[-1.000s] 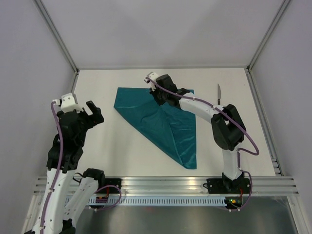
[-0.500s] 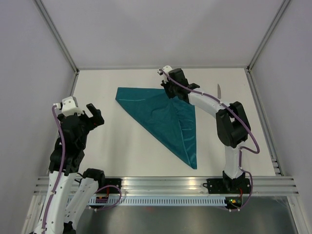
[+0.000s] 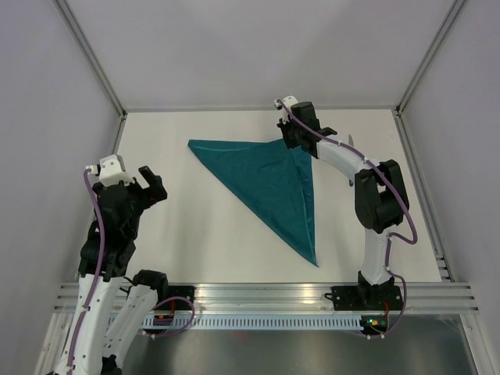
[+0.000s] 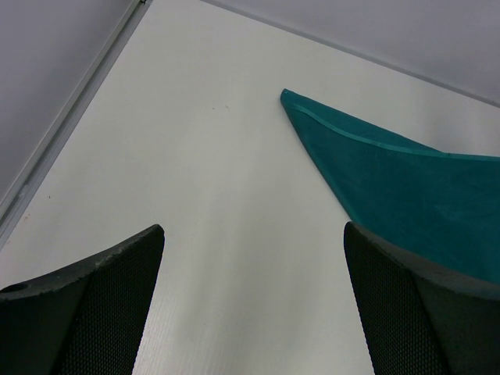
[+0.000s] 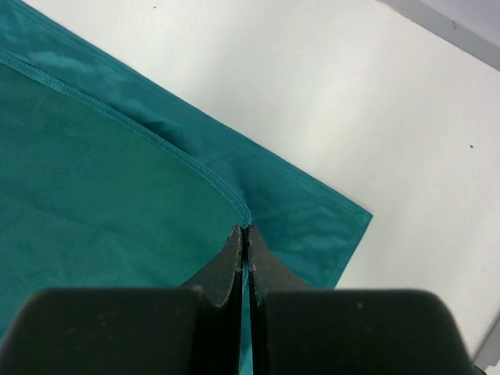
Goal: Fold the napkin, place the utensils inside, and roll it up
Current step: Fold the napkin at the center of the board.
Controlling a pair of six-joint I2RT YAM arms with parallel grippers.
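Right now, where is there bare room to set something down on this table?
Widest bare patch: the white table between the open left gripper and the slanted edge of the teal folded cloth napkin. Crowded: the far right, where the right gripper pinches the napkin's corner.

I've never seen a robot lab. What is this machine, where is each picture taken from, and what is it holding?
These are two robot arms bolted at the near edge of a white table. The wide picture looks down from above and behind them. The other two come from a camera on each wrist, so the dark shapes at the bottom are that arm's own fingers. A teal napkin, folded into a triangle, lies on the table. The right gripper is shut on its far right corner. The left gripper hangs open, holding nothing. Of the knife, only the tip shows beside the right arm.
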